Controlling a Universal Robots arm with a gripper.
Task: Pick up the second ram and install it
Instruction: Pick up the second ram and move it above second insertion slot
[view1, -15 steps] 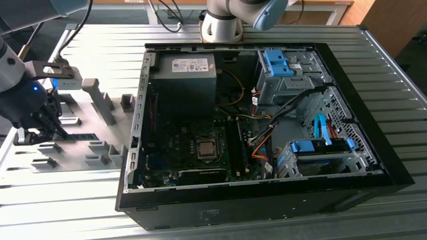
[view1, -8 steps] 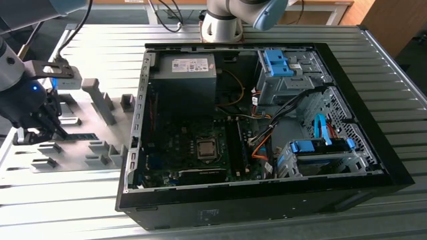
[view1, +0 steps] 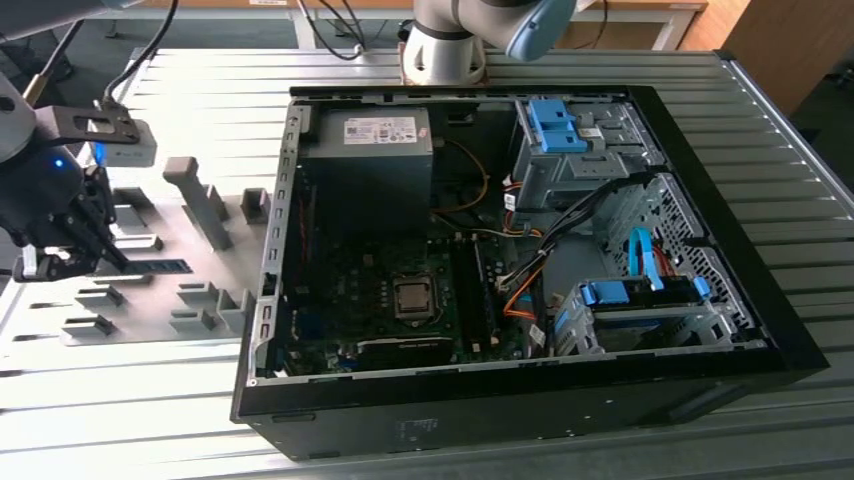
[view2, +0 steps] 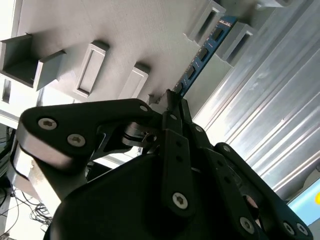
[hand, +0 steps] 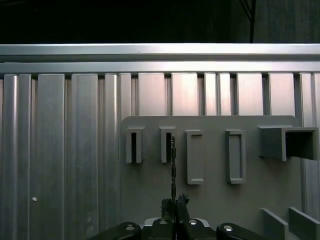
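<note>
Fingers: pinched tight on the near end of the second ram.
Ram axis: runs straight out from the fingers, far end in the air over grey fixture blocks.

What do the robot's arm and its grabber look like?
The arm is a silvery-grey tube with a light blue cap on its joint. The gripper is black, built from chunky links with shiny round screws, narrowing to thin tips. Black cables run to a grey box beside it.
</note>
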